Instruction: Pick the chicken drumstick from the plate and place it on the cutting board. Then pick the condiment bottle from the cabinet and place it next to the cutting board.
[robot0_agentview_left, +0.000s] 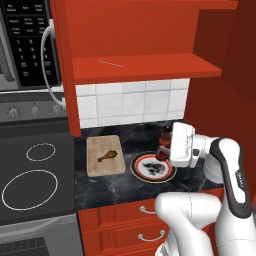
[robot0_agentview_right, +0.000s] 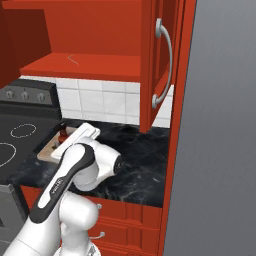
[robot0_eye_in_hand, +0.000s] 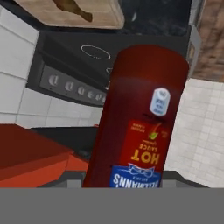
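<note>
In the left base view, the gripper (robot0_agentview_left: 165, 146) hung above the black marble counter (robot0_agentview_left: 120, 182), over the back right edge of the plate (robot0_agentview_left: 172, 172). The condiment bottle (robot0_agentview_left: 163, 143) stood upright against the front of the white hand, its black cap up and its base above the plate's rim; the fingers themselves were hidden behind it, so the grip could only be inferred there. The chicken drumstick (robot0_agentview_left: 107, 156) lay on the cutting board (robot0_agentview_left: 105, 165), which sat just left of the plate. The cabinet (robot0_agentview_left: 145, 67) shelf above was bare apart from a thin pale mark.

In the right base view, the arm covered most of the work area; the bottle (robot0_agentview_right: 63, 135) showed only as a small dark-red shape beyond the hand, above the board (robot0_agentview_right: 47, 150).

In the hand view, the bottle (robot0_eye_in_hand: 142, 118) rose close before the camera, label upside down, from between the fingers, apparently clamped partway closed on its body. The board (robot0_eye_in_hand: 103, 15) with the drumstick (robot0_eye_in_hand: 72, 8) lay along the top edge.
</note>
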